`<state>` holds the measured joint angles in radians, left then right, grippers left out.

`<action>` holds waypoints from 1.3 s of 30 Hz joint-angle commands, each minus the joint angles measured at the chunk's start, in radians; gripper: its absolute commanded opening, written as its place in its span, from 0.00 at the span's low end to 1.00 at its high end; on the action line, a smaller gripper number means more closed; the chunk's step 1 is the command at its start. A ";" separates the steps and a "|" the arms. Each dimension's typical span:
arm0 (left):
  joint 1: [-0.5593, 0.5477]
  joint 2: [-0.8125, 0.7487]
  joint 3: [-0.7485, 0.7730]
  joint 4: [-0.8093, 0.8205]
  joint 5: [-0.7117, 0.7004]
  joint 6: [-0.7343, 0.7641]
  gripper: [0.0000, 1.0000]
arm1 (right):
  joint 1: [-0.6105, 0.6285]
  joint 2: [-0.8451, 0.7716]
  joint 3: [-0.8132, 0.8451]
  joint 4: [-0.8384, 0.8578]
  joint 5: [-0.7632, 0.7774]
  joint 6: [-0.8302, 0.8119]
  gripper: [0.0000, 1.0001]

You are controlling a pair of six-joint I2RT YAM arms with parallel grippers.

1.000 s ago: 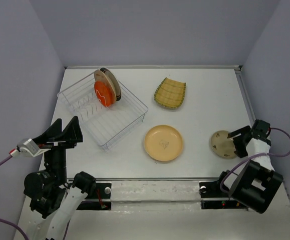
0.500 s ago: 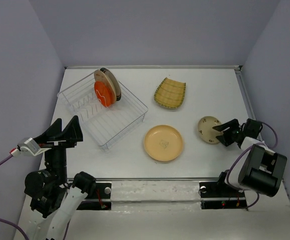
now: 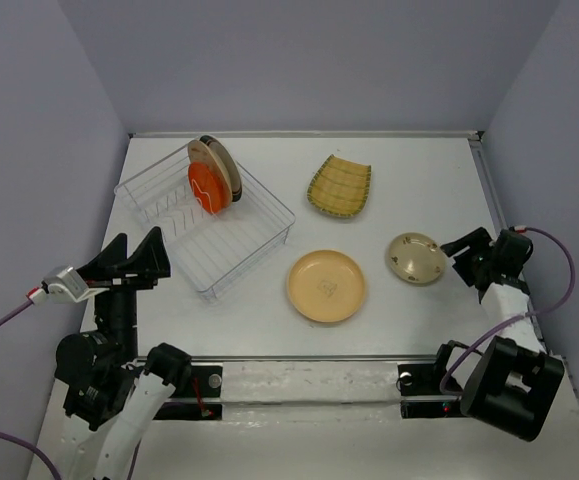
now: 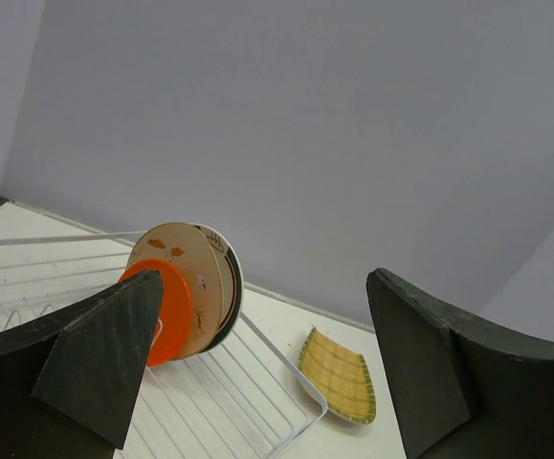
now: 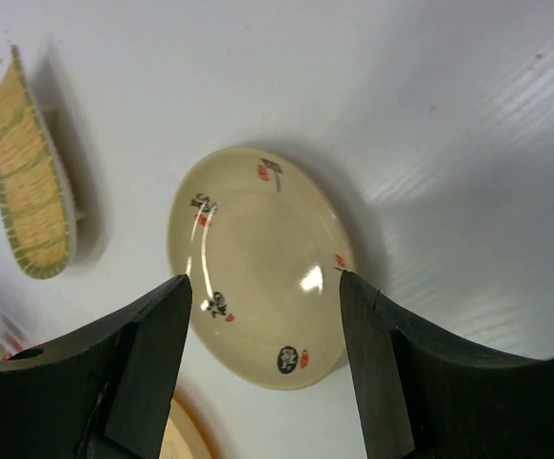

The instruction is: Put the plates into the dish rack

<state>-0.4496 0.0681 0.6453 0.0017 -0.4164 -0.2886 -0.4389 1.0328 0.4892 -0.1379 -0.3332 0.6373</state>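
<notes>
My right claw (image 3: 459, 256) sits low at the right side of the tabletop (image 3: 409, 180), its fingers spread apart. The small cream plate (image 3: 416, 258) with dark and red marks lies flat just in front of them. In the right wrist view the two fingers (image 5: 143, 363) frame that plate (image 5: 257, 277), and I cannot tell whether they touch its rim.

My left claw (image 3: 137, 242) hangs above the near-left corner, also spread wide and gripping nothing.

The dish rack (image 3: 239, 240) stands at the far left. Three plates are upright at its far end: an orange-red one (image 3: 207, 188), a cream one (image 3: 207, 158) and a dark-rimmed one (image 3: 231, 165).

The yellow woven plate (image 3: 340, 186) lies mid-tabletop and the tan plate (image 3: 326, 286) lies nearer me.
</notes>
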 commanded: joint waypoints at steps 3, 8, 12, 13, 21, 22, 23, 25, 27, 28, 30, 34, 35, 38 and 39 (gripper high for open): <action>0.006 0.019 -0.001 0.040 0.007 0.002 0.99 | -0.001 0.122 -0.009 -0.079 0.086 -0.042 0.68; 0.006 0.015 -0.003 0.038 0.004 0.003 0.99 | -0.001 0.275 -0.015 0.038 -0.091 -0.025 0.63; 0.005 0.013 -0.003 0.038 0.004 -0.003 0.99 | -0.001 0.355 -0.061 0.200 -0.177 0.050 0.42; 0.005 0.015 -0.003 0.037 0.007 -0.004 0.99 | -0.001 0.371 -0.070 0.237 -0.194 0.065 0.27; 0.002 0.029 0.031 -0.002 0.024 -0.014 0.99 | 0.012 0.091 -0.078 0.243 -0.075 0.115 0.07; 0.002 0.029 0.033 -0.029 0.022 -0.008 0.99 | 0.026 0.023 -0.046 0.140 0.010 0.099 0.07; 0.003 0.036 0.040 -0.045 0.016 0.006 0.99 | 0.081 -0.097 0.038 0.074 0.108 0.061 0.07; 0.000 0.067 0.060 -0.084 0.002 0.016 0.99 | 0.164 -0.186 0.139 -0.035 0.207 0.009 0.07; 0.000 0.088 0.102 -0.103 -0.012 0.019 0.99 | 0.319 -0.232 0.304 -0.081 0.299 -0.016 0.07; 0.000 0.105 0.117 -0.108 -0.013 0.017 0.99 | 0.375 -0.231 0.363 -0.110 0.385 -0.024 0.07; 0.002 0.114 0.165 -0.109 -0.004 0.009 0.99 | 0.506 -0.192 0.480 -0.135 0.469 -0.040 0.07; 0.002 0.113 0.224 -0.092 0.010 -0.014 0.99 | 1.056 0.027 0.773 -0.150 0.913 -0.148 0.07; 0.002 0.105 0.238 -0.088 0.008 -0.015 0.99 | 1.135 0.165 0.914 -0.150 0.986 -0.216 0.07; -0.001 0.081 0.261 -0.088 -0.002 -0.015 0.99 | 1.322 0.411 1.160 -0.161 1.128 -0.338 0.07; -0.001 0.073 0.283 -0.086 -0.007 -0.012 0.99 | 1.348 0.496 1.336 -0.167 1.140 -0.362 0.07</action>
<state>-0.4500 0.1661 0.8677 -0.1268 -0.4080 -0.3016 0.7593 1.2217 1.4990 -0.2516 0.4881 0.4683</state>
